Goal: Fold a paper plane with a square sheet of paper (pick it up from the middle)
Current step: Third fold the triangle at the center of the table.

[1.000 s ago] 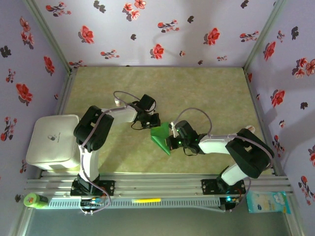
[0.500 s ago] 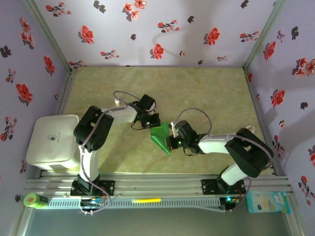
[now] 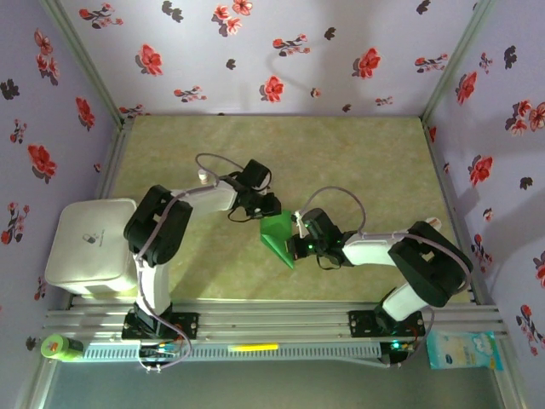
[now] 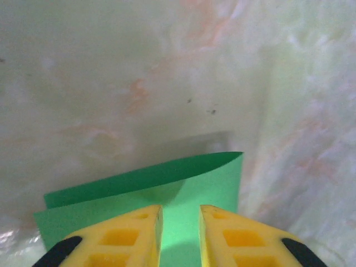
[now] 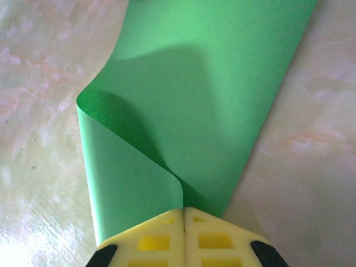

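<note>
The square sheet of paper [image 3: 276,233] is bright green and folded over into a pointed shape at mid-table. In the right wrist view its top layer curls over [image 5: 211,83], and my right gripper [image 5: 183,213] is shut on its near edge. From above, the right gripper [image 3: 295,245] is at the paper's right side. My left gripper [image 3: 263,209] sits at the paper's upper left edge. Its yellow fingers stand a little apart over the green sheet [image 4: 218,177], and the left gripper [image 4: 181,217] has nothing pinched between them; one folded layer lifts off the table just ahead.
A white box [image 3: 89,247] sits at the table's left edge beside the left arm. A green-capped bottle [image 3: 60,347] and a pale packet [image 3: 464,349] lie below the metal rail [image 3: 272,322]. Flowered walls close in three sides.
The left gripper's jaws have parted a little and its wrist has shifted slightly. The right gripper and the paper have stayed put.
</note>
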Controlling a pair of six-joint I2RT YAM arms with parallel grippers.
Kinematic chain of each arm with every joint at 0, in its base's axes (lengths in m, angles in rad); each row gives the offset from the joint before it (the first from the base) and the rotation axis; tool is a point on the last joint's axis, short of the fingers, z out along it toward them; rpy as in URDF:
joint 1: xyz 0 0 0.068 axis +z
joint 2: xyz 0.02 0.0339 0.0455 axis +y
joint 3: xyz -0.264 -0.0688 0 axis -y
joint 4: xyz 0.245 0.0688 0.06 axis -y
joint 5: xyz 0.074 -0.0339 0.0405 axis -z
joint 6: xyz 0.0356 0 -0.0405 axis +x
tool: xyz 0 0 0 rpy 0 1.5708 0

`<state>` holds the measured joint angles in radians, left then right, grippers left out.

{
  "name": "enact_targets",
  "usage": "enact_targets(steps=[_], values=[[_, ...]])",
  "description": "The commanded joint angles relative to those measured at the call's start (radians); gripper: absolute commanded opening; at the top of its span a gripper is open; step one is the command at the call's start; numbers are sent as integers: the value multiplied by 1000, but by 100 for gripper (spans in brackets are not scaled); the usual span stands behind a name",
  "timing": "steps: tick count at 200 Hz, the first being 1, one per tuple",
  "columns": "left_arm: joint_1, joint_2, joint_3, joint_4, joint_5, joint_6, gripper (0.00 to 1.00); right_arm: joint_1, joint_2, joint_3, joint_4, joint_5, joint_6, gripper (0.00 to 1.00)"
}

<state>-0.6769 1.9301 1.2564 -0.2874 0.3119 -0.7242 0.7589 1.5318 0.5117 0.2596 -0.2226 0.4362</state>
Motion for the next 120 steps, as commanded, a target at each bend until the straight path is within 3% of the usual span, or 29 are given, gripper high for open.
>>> enact_targets(steps=[1,34,78,96,120], values=[[-4,-116,-13,5,-38,-33,24,-6,11,14,-10,-13,31,0],[-26,-264,-190,141,-27,-160,14,-6,1,8,-3,-15,47,0],[-99,-355,-417,472,26,-411,0,-6,-17,0,-10,-4,51,0],[-150,-345,-488,609,-2,-502,0,-6,-26,-5,-8,1,51,0],[-180,-329,-546,669,-60,-563,0,-6,-32,-9,-10,10,52,0]])
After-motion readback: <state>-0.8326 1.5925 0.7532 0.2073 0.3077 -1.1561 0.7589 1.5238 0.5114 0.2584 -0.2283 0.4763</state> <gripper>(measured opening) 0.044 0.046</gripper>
